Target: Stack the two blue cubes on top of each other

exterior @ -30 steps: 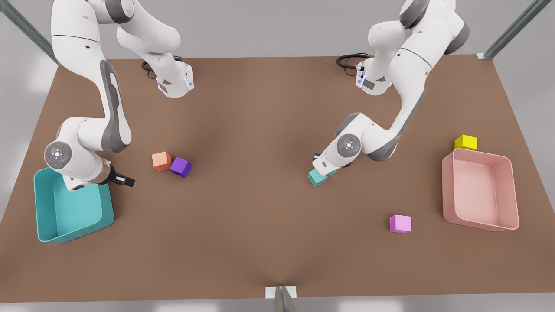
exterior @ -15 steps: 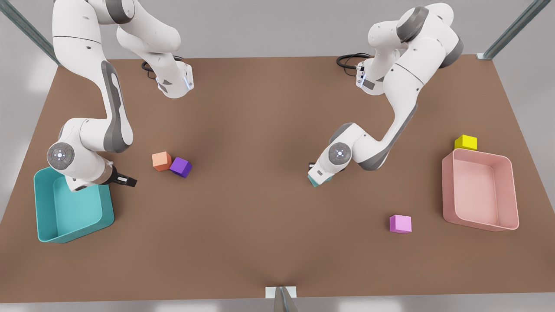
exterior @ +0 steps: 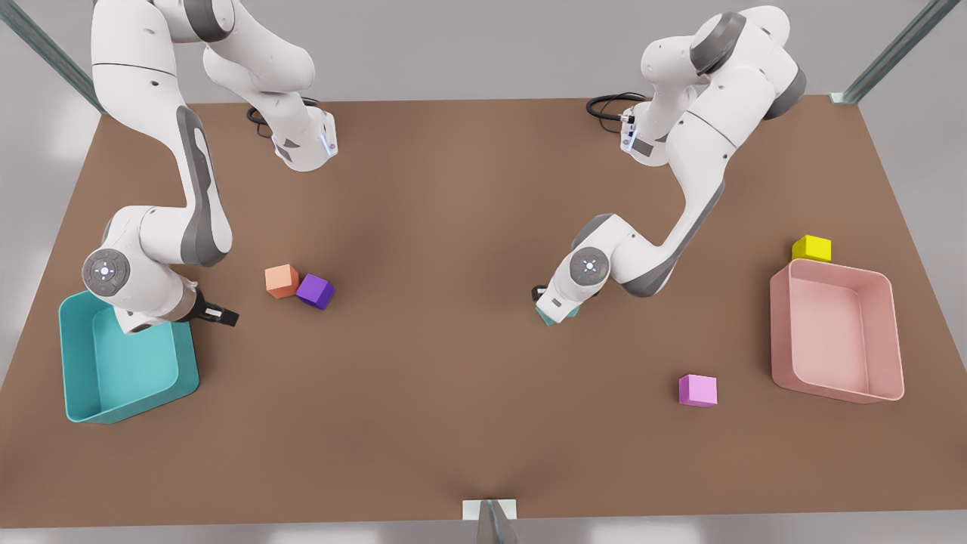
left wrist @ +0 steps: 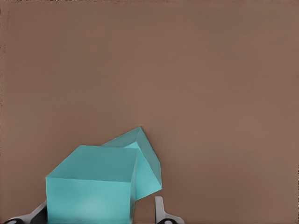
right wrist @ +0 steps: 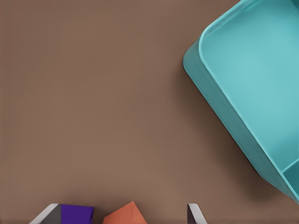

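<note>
Two blue cubes lie touching on the brown table. The nearer cube (left wrist: pixel 91 184) sits between the fingers of my left gripper (left wrist: pixel 98 213), which is open with a gap at one finger (left wrist: pixel 160 211). The other blue cube (left wrist: pixel 145 161) rests skewed just behind it. In the front view my left gripper (exterior: pixel 555 308) covers most of the pair, leaving a teal corner (exterior: pixel 545 318) showing. My right gripper (exterior: pixel 217 314) waits open beside the teal bin (exterior: pixel 83 393).
An orange cube (exterior: pixel 281 280) and a purple cube (exterior: pixel 314 291) touch at the front view's left. A pink cube (exterior: pixel 697 390), a yellow cube (exterior: pixel 811 248) and a pink bin (exterior: pixel 786 340) are at the right. The teal bin (right wrist: pixel 219 100) lies near my right gripper (right wrist: pixel 120 212).
The left arm has come down and shifted slightly toward the front view's left, covering more of the blue cubes. The right arm has barely moved.
</note>
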Robot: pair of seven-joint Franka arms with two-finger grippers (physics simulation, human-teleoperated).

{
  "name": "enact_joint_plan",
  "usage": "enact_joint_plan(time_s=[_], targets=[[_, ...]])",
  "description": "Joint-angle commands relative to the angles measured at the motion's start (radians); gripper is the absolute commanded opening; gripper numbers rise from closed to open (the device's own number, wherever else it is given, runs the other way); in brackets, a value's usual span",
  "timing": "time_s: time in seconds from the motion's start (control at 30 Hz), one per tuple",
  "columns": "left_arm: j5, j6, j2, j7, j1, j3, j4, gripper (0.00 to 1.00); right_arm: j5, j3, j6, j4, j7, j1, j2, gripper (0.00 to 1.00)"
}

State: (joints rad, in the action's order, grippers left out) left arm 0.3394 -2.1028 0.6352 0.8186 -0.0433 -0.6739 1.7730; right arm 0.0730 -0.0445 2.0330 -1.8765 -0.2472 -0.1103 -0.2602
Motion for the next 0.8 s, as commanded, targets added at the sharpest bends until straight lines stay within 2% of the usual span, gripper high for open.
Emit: enact_joint_plan(time_s=[0.0, 0.07, 0.1, 0.17, 0.23, 0.3, 0.37, 0.4, 0.43, 0.47, 0.5, 0.53, 0.57, 0.63, 0.77], targets=[[0.003, 0.009, -0.008, 0.085, -0.001, 0.001, -0.001, 1.0, -0.001, 0.0, 0.001, 0.0, 0.0, 0.0, 0.001, 1.0], [0.029, 0.075, -0.052, 0.085, -0.004, -0.003, -0.017, 1.0, -0.001, 0.0, 0.0, 0.0, 0.0, 0.0, 0.001, 1.0], [0.029, 0.192, -0.071, 0.085, -0.001, -0.018, -0.081, 1.0, -0.001, 0.0, 0.0, 0.0, 0.0, 0.001, 0.001, 1.0], [0.026, 0.53, -0.074, 0.083, -0.004, -0.119, -0.314, 1.0, -0.001, 0.0, -0.002, 0.0, 0.0, 0.0, 0.003, 1.0], [0.027, 0.618, -0.072, 0.076, -0.003, -0.141, -0.444, 1.0, -0.001, 0.0, 0.0, 0.0, 0.0, 0.0, 0.001, 1.0], [0.061, 0.67, -0.075, 0.074, -0.006, -0.142, -0.506, 1.0, -0.001, 0.0, 0.001, 0.0, 0.0, 0.001, -0.001, 1.0], [0.058, 0.807, -0.077, -0.208, -0.064, -0.134, -0.658, 1.0, -0.001, 0.0, 0.001, 0.0, 0.0, 0.001, -0.001, 1.0], [0.053, 0.82, -0.126, -0.34, -0.127, -0.127, -0.655, 1.0, -0.001, 0.0, 0.003, 0.0, 0.0, 0.001, -0.001, 1.0], [0.026, 0.894, -0.187, -0.595, -0.028, 0.073, -0.659, 1.0, -0.001, 0.0, 0.003, 0.0, 0.0, 0.001, -0.001, 1.0], [-0.262, 0.853, -0.284, -0.789, 0.176, 0.528, -0.639, 1.0, -0.001, 0.0, 0.003, 0.0, 0.0, 0.001, -0.001, 1.0], [-0.393, 0.798, -0.348, -0.888, 0.212, 0.671, -0.569, 1.0, -0.001, 0.0, 0.003, 0.0, 0.0, 0.001, -0.001, 1.0], [-0.393, 0.549, -0.498, -0.883, 0.214, 0.671, -0.301, 1.0, -0.001, 0.0, 0.001, 0.0, 0.0, 0.001, -0.001, 1.0], [-0.393, 0.512, -0.519, -0.88, 0.212, 0.674, -0.276, 1.0, -0.002, 0.0, 0.001, 0.0, 0.0, 0.001, -0.001, 1.0], [-0.404, 0.501, -0.473, -0.871, 0.21, 0.674, -0.336, 1.0, -0.002, -0.006, 0.003, 0.0, 0.0, 0.001, -0.002, 1.0], [-0.404, 0.512, -0.468, -0.872, 0.212, 0.674, -0.348, 1.0, -0.002, -0.008, 0.006, 0.0, -0.001, 0.001, -0.007, 1.0]])
